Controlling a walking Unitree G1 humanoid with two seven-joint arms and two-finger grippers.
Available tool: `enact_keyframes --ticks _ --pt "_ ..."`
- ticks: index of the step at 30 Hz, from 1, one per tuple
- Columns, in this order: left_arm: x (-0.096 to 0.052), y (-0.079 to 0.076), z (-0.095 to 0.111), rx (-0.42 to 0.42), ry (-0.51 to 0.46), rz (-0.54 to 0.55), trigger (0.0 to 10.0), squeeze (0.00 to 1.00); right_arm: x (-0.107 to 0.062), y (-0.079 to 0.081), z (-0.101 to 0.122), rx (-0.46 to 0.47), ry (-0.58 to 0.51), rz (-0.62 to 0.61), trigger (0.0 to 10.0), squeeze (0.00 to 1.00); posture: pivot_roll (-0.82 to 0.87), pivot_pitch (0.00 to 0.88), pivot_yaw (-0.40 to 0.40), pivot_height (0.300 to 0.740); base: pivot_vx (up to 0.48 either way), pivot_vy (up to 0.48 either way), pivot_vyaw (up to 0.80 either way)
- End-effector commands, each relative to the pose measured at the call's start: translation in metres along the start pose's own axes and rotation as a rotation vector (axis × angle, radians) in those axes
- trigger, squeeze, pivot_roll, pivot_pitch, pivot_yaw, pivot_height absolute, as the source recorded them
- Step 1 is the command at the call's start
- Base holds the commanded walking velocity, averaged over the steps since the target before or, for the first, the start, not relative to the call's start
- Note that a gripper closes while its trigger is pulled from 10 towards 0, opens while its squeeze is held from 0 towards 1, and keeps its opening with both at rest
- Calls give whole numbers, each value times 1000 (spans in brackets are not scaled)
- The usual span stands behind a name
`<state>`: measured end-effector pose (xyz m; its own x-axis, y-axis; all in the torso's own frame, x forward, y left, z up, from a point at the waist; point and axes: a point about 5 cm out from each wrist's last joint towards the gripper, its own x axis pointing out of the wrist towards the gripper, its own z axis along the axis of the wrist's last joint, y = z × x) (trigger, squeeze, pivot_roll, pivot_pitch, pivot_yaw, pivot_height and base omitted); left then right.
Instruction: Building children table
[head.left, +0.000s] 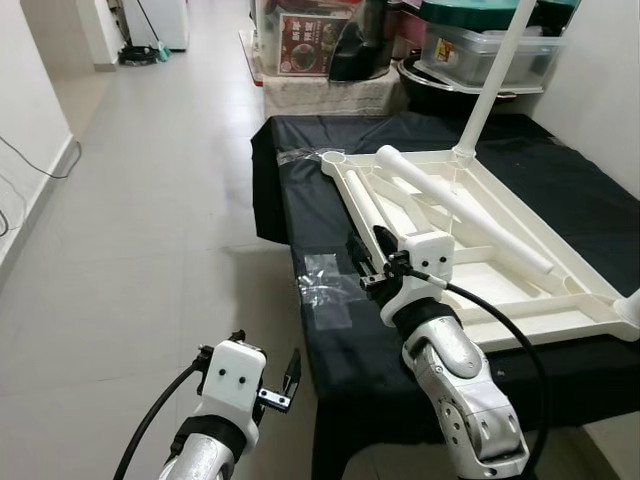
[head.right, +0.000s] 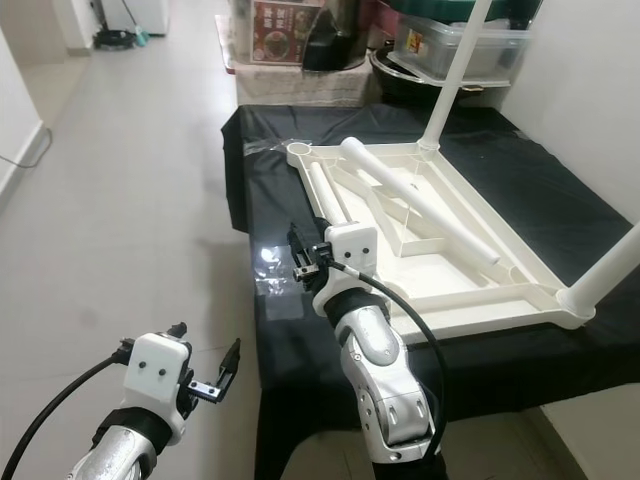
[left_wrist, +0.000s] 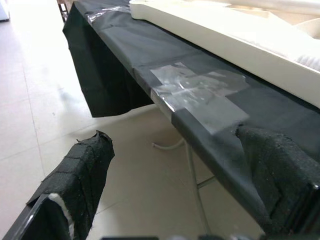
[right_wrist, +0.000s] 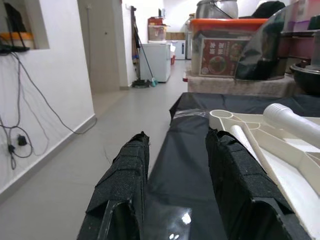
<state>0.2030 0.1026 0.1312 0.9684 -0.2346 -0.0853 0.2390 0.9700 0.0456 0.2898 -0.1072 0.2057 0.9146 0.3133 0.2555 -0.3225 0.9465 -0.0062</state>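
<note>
**Inspector:** A tiled corridor is running past a work table (head.left: 330, 330) draped in black cloth, with storage boxes (head.left: 480, 45) stacked behind its far end. Where is the piece lying?

**Assistant:** The white tabletop (head.left: 520, 300) is lying upside down on the cloth, underside up. One leg (head.left: 495, 80) is standing upright in its far corner socket, and a second (head.right: 610, 270) is rising from the near right corner.

**Inspector:** And the remainder?

**Assistant:** One loose leg (head.left: 460, 210) is lying across the tabletop's ribs; another white tube (head.left: 368, 205) is lying beside its left edge. The far left socket (head.left: 332, 157) is sitting empty. I judge the job roughly half done, with two legs left to fit.

**Inspector:** Grippers?

**Assistant:** The right gripper (head.left: 365, 262) is hovering over the cloth just left of the tabletop, fingers parted, gripping nothing. The left gripper (head.left: 270, 385) is hanging off the table's near left edge, spread wide and empty, facing clear tape stuck (left_wrist: 195, 87) on the cloth.
</note>
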Motion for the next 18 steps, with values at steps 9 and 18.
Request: enact_keyframes --ticks 9,18 --pt "-2 -1 -2 -26 23 9 10000 0 6 -3 1 -24 12 22 10000 0 75 165 -83 740 30 0 0" --pt "-3 -1 -2 -29 23 8 10000 0 15 -5 2 -39 12 50 10000 0 73 161 -79 740 0 0 0"
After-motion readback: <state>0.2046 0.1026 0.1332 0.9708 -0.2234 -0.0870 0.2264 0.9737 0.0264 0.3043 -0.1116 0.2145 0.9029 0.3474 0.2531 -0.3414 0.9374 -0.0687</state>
